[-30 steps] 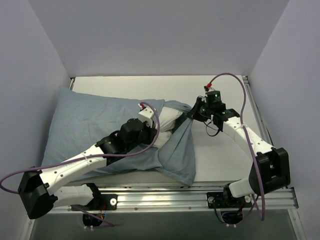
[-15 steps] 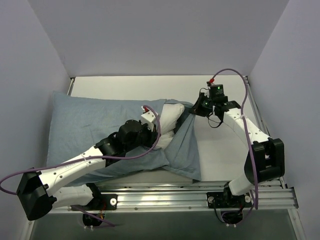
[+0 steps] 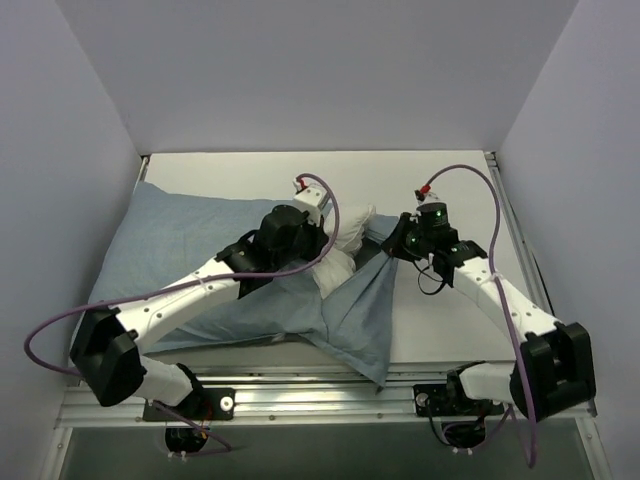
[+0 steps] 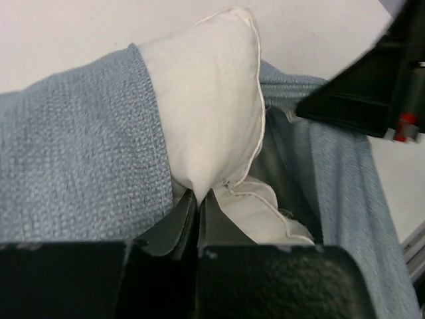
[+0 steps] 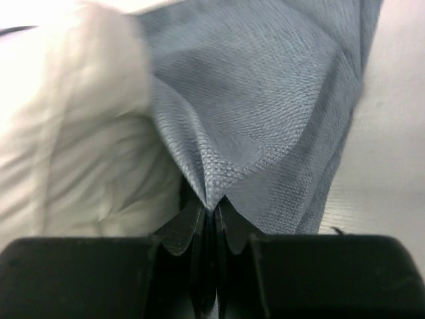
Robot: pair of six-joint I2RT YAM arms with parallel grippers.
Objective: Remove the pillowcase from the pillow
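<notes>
The pillow (image 3: 352,222) lies along the worktop (image 3: 440,180) with its long axis running side to side, most of it inside the pillowcase (image 3: 190,250). Only the pillow's right-hand end shows, a white corner poking out of the cover's open mouth. Everything turns on that bared corner.

The left jaws are pressed shut right on it. In the left wrist view they pinch the stitched seam of the pillow (image 4: 212,106), with the blue-grey pillowcase (image 4: 73,153) bunched just left of the corner.

The right jaws are just to the right of the corner, also closed tight. The right wrist view shows a peak of the pillowcase (image 5: 265,100) weave drawn into them, the pillow (image 5: 80,133) itself lying beside them and not in the grip.

So the two grips sit side by side at the mouth, one on each thing. The rest of the pillow stretches away to the left of the corner, under the left arm. Judging from this, the cover has to travel left along the pillow's long axis, or the pillow has to be drawn out rightward, while the other grip holds. A loose flap of the pillowcase hangs nearward from the corner toward the worktop's front edge and may drag.
</notes>
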